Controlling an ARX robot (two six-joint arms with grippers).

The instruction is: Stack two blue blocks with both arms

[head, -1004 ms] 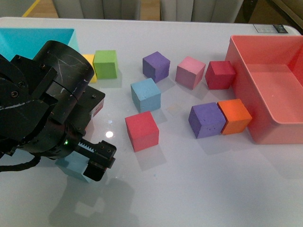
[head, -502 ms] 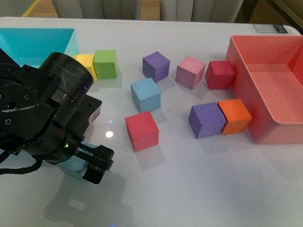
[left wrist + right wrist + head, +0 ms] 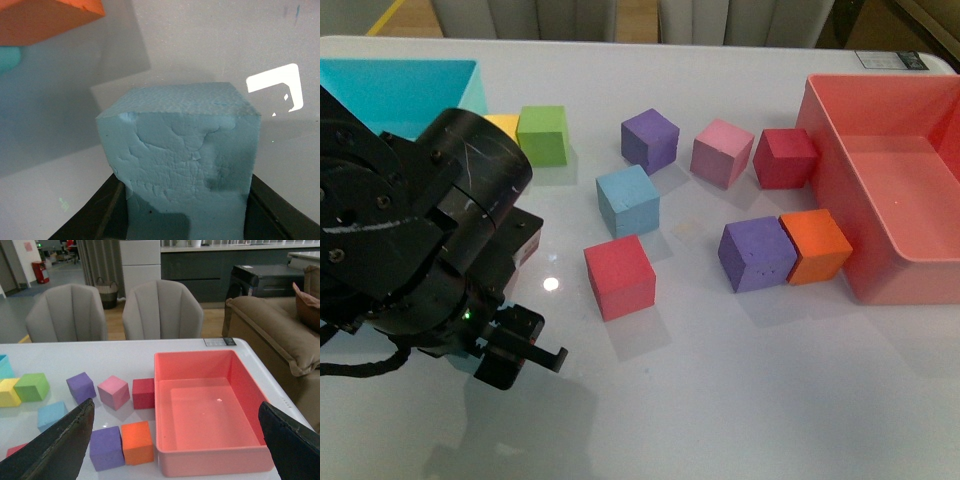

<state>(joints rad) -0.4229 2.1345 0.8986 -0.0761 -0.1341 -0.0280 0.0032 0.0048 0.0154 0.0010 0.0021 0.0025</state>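
Note:
My left gripper [image 3: 185, 215] is shut on one blue block [image 3: 185, 150], which fills the left wrist view between the black jaws above the white table. In the front view the left arm [image 3: 420, 240] is at the near left with its gripper [image 3: 515, 350] low over the table, and the held block is hidden behind it. The second blue block [image 3: 627, 199] sits free at the table's middle and also shows in the right wrist view [image 3: 51, 414]. My right gripper [image 3: 175, 450] is open and empty, high above the table, and out of the front view.
A red cube [image 3: 618, 276] lies just right of the left gripper. Purple [image 3: 756, 253] and orange [image 3: 815, 245] cubes sit against the pink bin [image 3: 900, 280]. Purple [image 3: 650, 139], pink [image 3: 722, 152], dark red [image 3: 785, 158], green [image 3: 542, 135] and yellow [image 3: 505, 128] cubes lie further back. A turquoise bin [image 3: 390, 85] is far left.
The left arm has shifted a little to the right and turned. The blue block that showed under its gripper earlier is now hidden behind it. The other cubes have not moved.

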